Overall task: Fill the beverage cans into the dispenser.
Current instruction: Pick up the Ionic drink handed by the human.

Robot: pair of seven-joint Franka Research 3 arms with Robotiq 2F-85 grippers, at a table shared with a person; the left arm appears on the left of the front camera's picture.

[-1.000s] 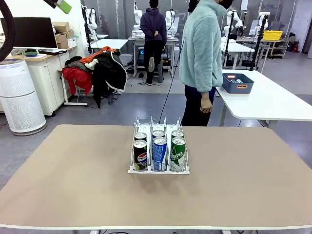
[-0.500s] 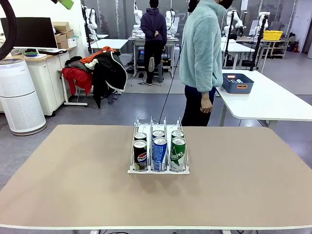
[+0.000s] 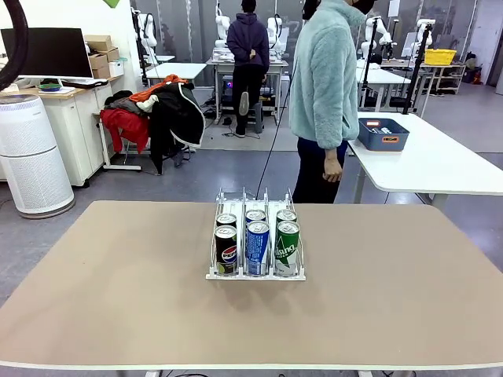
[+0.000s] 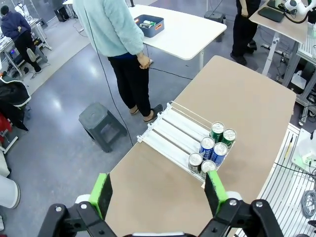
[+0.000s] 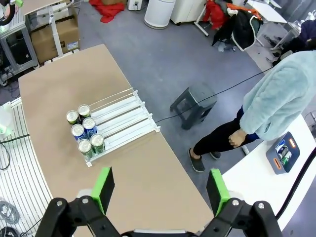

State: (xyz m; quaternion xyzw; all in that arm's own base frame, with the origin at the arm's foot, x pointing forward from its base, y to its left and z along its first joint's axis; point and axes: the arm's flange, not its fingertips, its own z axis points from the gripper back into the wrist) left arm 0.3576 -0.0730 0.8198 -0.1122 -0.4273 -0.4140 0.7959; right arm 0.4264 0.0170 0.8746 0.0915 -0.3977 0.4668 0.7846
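Front view: six slim aluminium beverage cans (image 3: 257,245), black, blue-and-white and green, stand unmoved in the clear-and-white three-lane plastic dispenser (image 3: 245,198) on the tan surface (image 3: 118,283), far below each claw. The left claw (image 4: 158,191) has risen; its green pad (image 3: 112,2) nearly exits the top edge. Both it and the right claw (image 5: 160,190) are spread, empty.

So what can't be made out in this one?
Front view: back-row cans show tops alone; the front-row cans hide their labels.
Left wrist view: can print too small to read.
Front view: what lies in the blue bin, too small and behind its wall.
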